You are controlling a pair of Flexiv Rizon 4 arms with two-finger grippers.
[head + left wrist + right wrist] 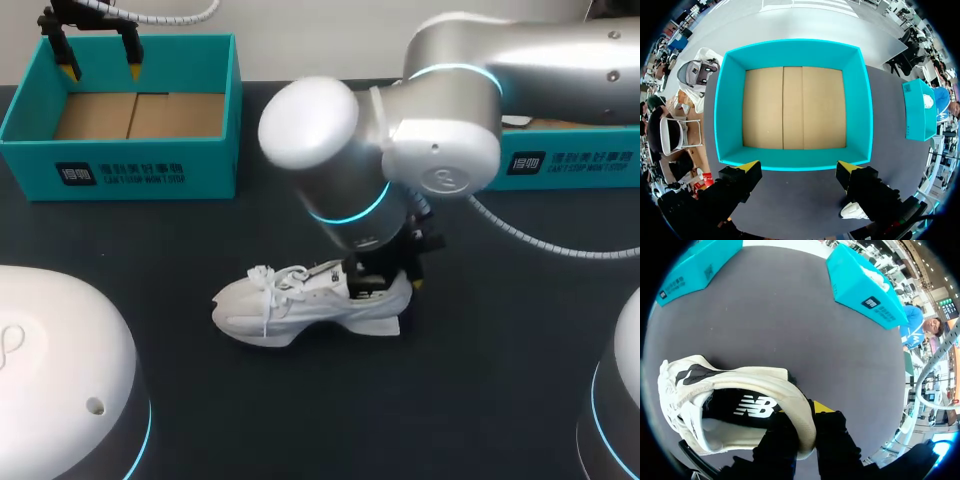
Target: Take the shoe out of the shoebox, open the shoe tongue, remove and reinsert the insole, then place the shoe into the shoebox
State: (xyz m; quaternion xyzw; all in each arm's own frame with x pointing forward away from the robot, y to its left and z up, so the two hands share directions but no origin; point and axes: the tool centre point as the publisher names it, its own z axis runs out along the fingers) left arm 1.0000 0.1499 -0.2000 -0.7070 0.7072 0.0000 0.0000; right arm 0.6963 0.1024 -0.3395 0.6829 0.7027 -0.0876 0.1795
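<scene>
A white sneaker (300, 305) lies on the dark table, toe to the left, laces loose. My right gripper (385, 285) is at its heel. In the right wrist view the gripper (802, 425) is shut on the shoe's (740, 385) heel collar, one finger inside the opening and one outside; the dark insole shows within. The teal shoebox (120, 170) stands at the back left with only its cardboard floor showing. My left gripper (100, 68) hangs open over the box. From the left wrist the gripper (798, 169) looks straight down into the shoebox (790, 47).
A second teal box (570, 160) sits at the back right, behind my right arm, also seen from the right wrist as the teal box (865, 287). The arms' white bases (60, 370) fill the near corners. Bare table lies in front of the shoe.
</scene>
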